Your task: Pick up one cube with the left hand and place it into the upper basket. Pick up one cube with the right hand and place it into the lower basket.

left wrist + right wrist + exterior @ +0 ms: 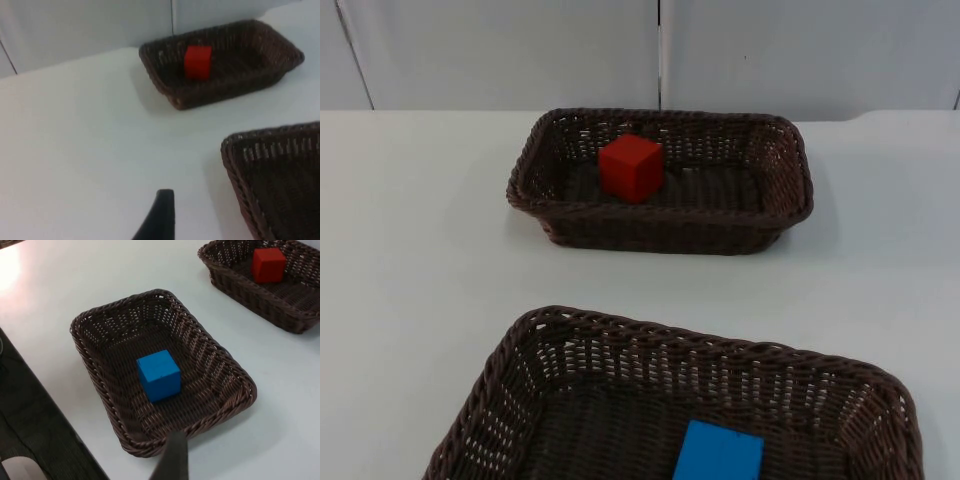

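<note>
Inside upper basket (780, 215) (wicker): red cube (630, 167); lower basket (520, 345): blue cube (718, 455).

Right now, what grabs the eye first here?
The bright red cube sitting inside the dark brown wicker upper basket near the grey wall. Next, the blue cube resting on the floor of the matching lower basket at the table's near edge. Both stand out against the white table.

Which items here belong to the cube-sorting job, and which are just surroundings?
Belongs to the job:
- red cube, inside the upper basket
- blue cube, inside the lower basket
- left gripper, one fingertip over bare table
- right gripper, one fingertip near the lower basket's rim

Just surroundings:
- white table
- grey partition wall
</note>
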Controlling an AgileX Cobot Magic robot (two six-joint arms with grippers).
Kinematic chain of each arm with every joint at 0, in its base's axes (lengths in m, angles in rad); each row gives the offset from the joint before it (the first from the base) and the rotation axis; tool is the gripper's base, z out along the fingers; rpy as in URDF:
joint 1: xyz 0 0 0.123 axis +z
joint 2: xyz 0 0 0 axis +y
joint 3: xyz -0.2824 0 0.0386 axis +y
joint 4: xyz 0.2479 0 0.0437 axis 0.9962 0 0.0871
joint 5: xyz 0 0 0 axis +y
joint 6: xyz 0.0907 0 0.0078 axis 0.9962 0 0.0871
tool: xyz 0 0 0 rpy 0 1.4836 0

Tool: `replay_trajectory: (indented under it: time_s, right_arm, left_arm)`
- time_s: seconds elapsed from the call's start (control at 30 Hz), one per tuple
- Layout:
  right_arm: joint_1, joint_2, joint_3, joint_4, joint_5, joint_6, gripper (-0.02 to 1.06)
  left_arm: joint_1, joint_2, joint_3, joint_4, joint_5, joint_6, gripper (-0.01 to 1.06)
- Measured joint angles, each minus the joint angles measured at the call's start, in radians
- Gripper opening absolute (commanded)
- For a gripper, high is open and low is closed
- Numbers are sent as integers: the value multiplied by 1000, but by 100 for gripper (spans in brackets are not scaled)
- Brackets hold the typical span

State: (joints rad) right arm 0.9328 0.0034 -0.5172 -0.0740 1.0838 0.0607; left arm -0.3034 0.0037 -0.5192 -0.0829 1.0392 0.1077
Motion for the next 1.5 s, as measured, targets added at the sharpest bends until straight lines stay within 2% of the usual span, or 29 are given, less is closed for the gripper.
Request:
replay_trajectory:
  time_s: [0.2, 0.33, 1.0, 1.07, 1.13, 1.17, 1.2, 1.23, 1.27, 1.5]
  right_arm:
    - [0, 0, 0, -4, 0, 0, 70]
    - [0, 0, 0, -5, 0, 0, 70]
    - [0, 0, 0, -5, 0, 0, 70]
    - [0, 0, 0, -5, 0, 0, 79]
    - [0, 0, 0, -5, 0, 0, 95]
    - [0, 0, 0, -5, 0, 0, 99]
    - [0, 0, 0, -5, 0, 0, 99]
    - [0, 0, 0, -5, 0, 0, 105]
    - [0, 0, 0, -5, 0, 0, 105]
    - [0, 0, 0, -5, 0, 0, 105]
  left_arm:
    - [0, 0, 19, 0, 31, -9, 83]
    - [0, 0, 21, 55, 37, -84, 83]
    - [0, 0, 21, 64, 39, -100, 83]
    - [0, 0, 21, 64, 39, -93, 83]
    - [0, 0, 21, 64, 39, -90, 85]
    - [0, 0, 21, 64, 39, -90, 90]
    - [0, 0, 21, 64, 39, -89, 90]
    - [0, 0, 21, 64, 39, -89, 102]
    - [0, 0, 21, 64, 39, -89, 105]
    - [0, 0, 21, 64, 39, -87, 105]
